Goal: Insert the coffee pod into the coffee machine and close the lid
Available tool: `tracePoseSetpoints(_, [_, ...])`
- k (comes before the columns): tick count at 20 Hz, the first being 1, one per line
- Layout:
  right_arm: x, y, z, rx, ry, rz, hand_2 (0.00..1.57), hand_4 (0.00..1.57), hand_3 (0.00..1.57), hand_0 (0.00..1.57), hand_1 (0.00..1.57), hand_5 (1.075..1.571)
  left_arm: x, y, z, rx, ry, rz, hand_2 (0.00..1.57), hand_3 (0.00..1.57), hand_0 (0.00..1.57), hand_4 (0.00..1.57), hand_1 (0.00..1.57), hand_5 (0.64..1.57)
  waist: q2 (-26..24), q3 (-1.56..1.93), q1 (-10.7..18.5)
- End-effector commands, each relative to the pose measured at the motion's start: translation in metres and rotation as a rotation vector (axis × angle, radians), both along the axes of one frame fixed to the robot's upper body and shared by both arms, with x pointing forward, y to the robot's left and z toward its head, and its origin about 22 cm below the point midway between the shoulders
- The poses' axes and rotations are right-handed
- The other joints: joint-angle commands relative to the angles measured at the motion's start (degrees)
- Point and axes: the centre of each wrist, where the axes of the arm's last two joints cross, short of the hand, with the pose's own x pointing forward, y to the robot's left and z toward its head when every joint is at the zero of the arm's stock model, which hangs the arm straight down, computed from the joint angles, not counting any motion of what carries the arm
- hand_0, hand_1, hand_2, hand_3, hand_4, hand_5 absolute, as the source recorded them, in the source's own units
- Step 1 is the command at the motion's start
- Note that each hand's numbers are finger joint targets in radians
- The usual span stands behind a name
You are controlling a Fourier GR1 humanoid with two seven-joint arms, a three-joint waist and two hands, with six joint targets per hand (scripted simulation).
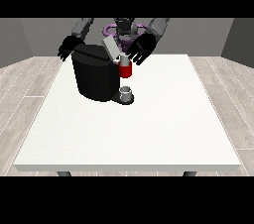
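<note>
A black coffee machine [95, 77] stands on the white table [149, 129] at the back left. Its grey lid [111, 47] is tilted up and open. The machine's red front part [125, 71] sits above a small grey cup [126, 92] on the drip base. A small pale piece [124, 58], possibly the coffee pod, shows just above the red part. The hand at the view's right [140, 49] hovers over that spot, fingers spread and pointing down. The hand at the view's left [68, 48] hangs behind the machine's top left corner with fingers relaxed.
The table stretches wide toward the camera and to the right of the machine. The robot's torso [124, 28] stands just behind the table's far edge. Grey walls and a wooden floor surround the table.
</note>
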Motion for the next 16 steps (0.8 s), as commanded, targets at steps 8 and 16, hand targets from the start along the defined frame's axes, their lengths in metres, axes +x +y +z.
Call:
tracePoseSetpoints(8, [0.001, 0.013, 0.012, 0.000, -0.048, 0.012, 0.00, 0.45, 0.00, 0.00, 0.00, 1.571, 0.003, -0.003, 0.002, 0.008, 0.001, 0.026, 1.28, 1.20, 1.24, 0.49, 1.24, 1.571, 2.30, -0.04, -1.52])
tracePoseSetpoints(16, [0.006, -0.002, 0.004, 0.006, -0.037, -0.025, 0.00, 0.43, 0.00, 0.00, 0.00, 1.571, 0.002, -0.007, 0.001, 0.018, 0.020, -0.020, 1.23, 1.09, 1.20, 0.46, 1.20, 1.571, 2.20, -0.03, 1.00])
